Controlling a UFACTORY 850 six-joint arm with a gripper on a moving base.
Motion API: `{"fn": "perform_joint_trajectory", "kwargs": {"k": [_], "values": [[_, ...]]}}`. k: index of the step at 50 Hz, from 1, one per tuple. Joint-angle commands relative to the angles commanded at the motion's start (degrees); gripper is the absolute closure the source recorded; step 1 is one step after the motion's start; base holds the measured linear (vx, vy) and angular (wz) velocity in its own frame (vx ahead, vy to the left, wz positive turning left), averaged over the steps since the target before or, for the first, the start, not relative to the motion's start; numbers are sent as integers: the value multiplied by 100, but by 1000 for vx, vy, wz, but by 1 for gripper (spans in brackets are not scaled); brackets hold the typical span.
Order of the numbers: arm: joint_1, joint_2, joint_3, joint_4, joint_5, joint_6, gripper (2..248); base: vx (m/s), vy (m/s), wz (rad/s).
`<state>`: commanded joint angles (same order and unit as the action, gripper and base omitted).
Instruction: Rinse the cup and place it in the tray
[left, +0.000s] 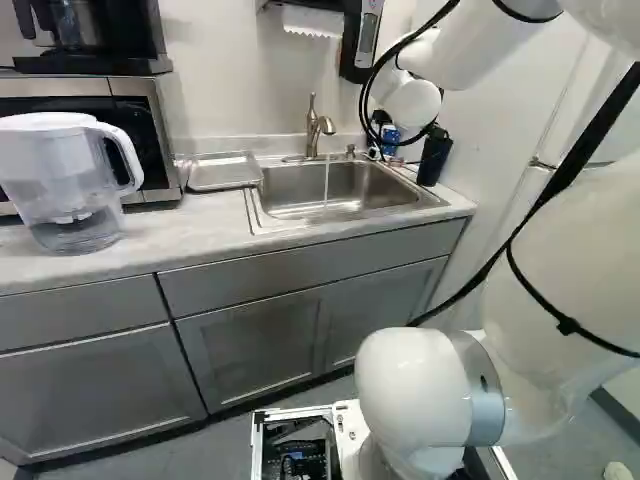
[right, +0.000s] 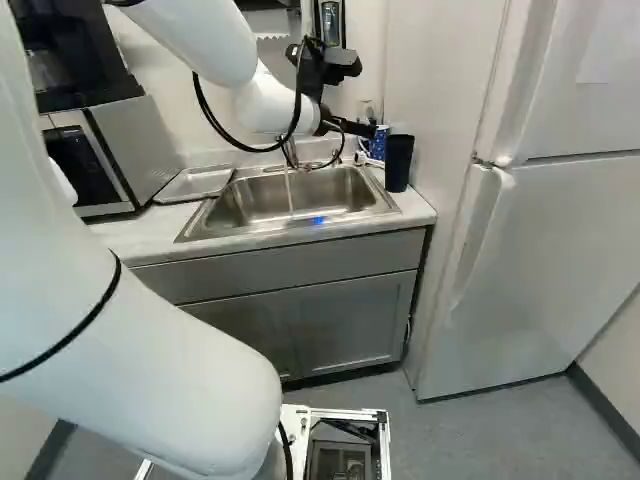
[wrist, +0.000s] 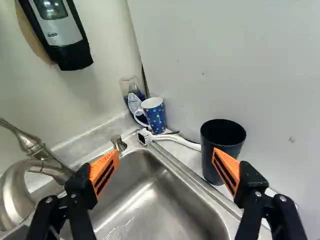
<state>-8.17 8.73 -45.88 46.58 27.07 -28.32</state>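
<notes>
"Cup (wrist: 155, 117) points which way, please?"

"Its mouth points up and its long axis is about vertical, so it is upright. The handle goes out to the side of the faucet (wrist: 34, 146) and the wall (wrist: 85, 115), in front of a clear bottle (wrist: 131, 90)."

"And where is it from the gripper (right: 350, 127)?"

"In the wrist view it is well ahead of the gripper (wrist: 166, 154), apart from both fingers. It stands in the corner behind the sink (wrist: 160, 205), near the head of a white brush (wrist: 145, 136). The dark tumbler (wrist: 220, 150) stands nearer to the fingers. The tray (left: 224, 171) is on the tabletop (left: 180, 230), at the other side of the sink."

"Does the gripper grasp something?"

"It does not. The fingers stand wide apart, released, and their orange pads (wrist: 104, 172) face each other with nothing held."

"How does the cup look?"

"It is blue with small coloured spots, and the rim, the inside and the handle are white."
</notes>
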Motion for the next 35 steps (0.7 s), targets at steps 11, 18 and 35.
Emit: {"fn": "perform_joint_trajectory", "kwargs": {"k": [11, 18, 35], "values": [[0, -80, 64, 264, 216, 0, 3, 0, 0, 0], [0, -134, 103, 444, 353, 0, 3, 0, 0, 0], [0, -275, 189, 916, 686, -335, 3, 0, 0, 0]]}}
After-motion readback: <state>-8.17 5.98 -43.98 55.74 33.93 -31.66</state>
